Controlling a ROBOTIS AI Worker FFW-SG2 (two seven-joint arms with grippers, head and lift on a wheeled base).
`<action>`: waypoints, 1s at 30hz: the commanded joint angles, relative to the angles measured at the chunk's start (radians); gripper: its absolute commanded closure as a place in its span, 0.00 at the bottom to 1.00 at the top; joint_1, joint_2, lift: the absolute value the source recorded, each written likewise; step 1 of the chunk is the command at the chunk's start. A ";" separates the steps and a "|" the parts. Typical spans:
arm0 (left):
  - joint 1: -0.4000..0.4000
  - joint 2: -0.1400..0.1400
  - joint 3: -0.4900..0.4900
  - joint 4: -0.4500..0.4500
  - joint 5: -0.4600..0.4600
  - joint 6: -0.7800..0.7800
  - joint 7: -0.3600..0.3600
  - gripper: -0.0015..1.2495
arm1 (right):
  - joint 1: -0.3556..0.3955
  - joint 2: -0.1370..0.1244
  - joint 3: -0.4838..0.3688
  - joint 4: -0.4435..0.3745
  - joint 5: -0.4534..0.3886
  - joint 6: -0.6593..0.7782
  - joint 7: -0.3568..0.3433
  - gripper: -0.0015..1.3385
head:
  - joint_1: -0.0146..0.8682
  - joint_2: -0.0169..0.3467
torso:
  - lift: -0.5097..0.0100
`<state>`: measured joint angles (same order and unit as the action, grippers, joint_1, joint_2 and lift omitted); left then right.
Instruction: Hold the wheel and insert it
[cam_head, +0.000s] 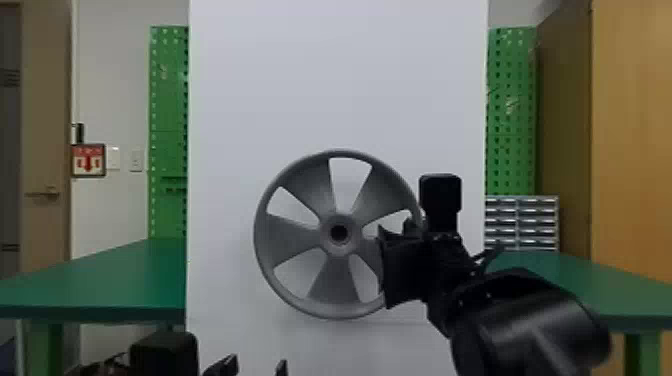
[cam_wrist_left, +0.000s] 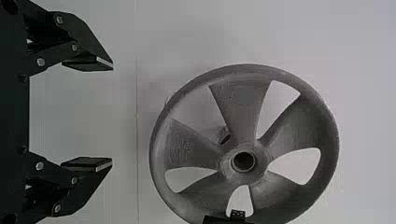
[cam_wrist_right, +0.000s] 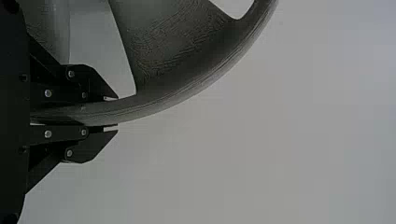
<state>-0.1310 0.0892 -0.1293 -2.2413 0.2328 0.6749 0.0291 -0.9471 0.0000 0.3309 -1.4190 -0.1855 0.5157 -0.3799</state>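
1. White board (cam_head: 340, 75) is set mid-frame.
2. Wheel (cam_head: 331, 282) is centred below, rim clamped by right gripper (cam_wrist_right: 115, 113); left gripper's (cam_wrist_left: 112, 114) fingers are parted.
3. Insertion could be jammed by one-sided grip tilt.

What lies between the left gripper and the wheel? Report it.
The left wrist view shows no object between the left gripper and the wheel, just the white board behind, crossed by a thin line.
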 joint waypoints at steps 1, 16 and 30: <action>0.001 0.000 -0.001 0.000 0.000 0.000 0.000 0.41 | -0.001 0.001 0.005 0.003 -0.009 0.000 -0.025 0.81 | 0.02 0.25 | 0.05; -0.004 0.001 -0.004 0.003 0.000 0.000 0.000 0.41 | -0.033 0.001 -0.009 0.078 -0.020 -0.039 -0.085 0.81 | 0.02 0.25 | 0.05; -0.006 0.001 -0.004 0.005 0.000 0.000 0.000 0.41 | -0.045 0.001 -0.023 0.098 -0.023 -0.052 -0.102 0.81 | 0.02 0.25 | 0.05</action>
<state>-0.1360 0.0901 -0.1345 -2.2368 0.2332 0.6749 0.0291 -0.9917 0.0002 0.3084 -1.3225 -0.2091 0.4667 -0.4586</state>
